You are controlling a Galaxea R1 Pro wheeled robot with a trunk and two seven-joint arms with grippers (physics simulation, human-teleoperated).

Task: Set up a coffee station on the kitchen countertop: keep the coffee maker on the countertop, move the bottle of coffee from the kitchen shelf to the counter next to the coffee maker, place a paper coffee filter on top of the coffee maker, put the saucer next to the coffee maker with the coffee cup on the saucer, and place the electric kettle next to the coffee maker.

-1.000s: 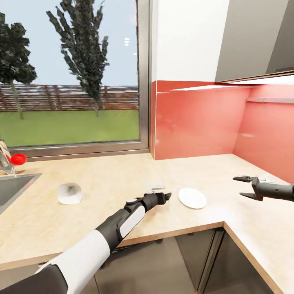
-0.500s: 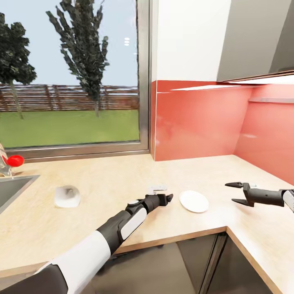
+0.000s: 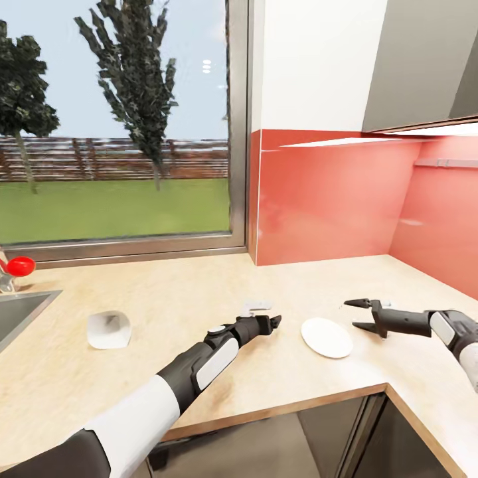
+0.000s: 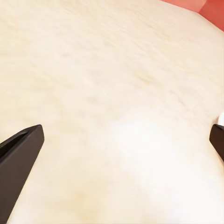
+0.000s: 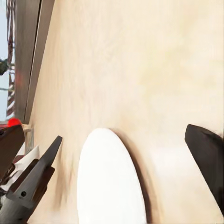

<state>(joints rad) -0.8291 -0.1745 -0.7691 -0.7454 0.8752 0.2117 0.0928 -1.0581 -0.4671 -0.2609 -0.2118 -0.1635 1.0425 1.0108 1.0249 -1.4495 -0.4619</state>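
Observation:
A white saucer (image 3: 326, 337) lies flat on the pale countertop (image 3: 186, 285) near its front edge. My right gripper (image 3: 354, 315) hovers open just right of the saucer, fingers pointing at it. In the right wrist view the saucer (image 5: 109, 182) lies between and ahead of the spread fingers (image 5: 42, 170). My left gripper (image 3: 267, 318) hangs open just left of the saucer, low over bare counter. Its dark fingers (image 4: 18, 158) stand far apart with nothing between them. A white paper coffee filter (image 3: 108, 330) lies on the counter far to the left.
A steel sink (image 3: 20, 309) and a faucet with a red knob (image 3: 18, 266) sit at the far left. A window runs behind the counter, with red backsplash (image 3: 332, 199) at the corner. The counter's front edge (image 3: 299, 405) turns at the lower right.
My right gripper has moved left, from well right of the saucer to right beside it. The head view has shifted a little. The left arm has stayed about where it was.

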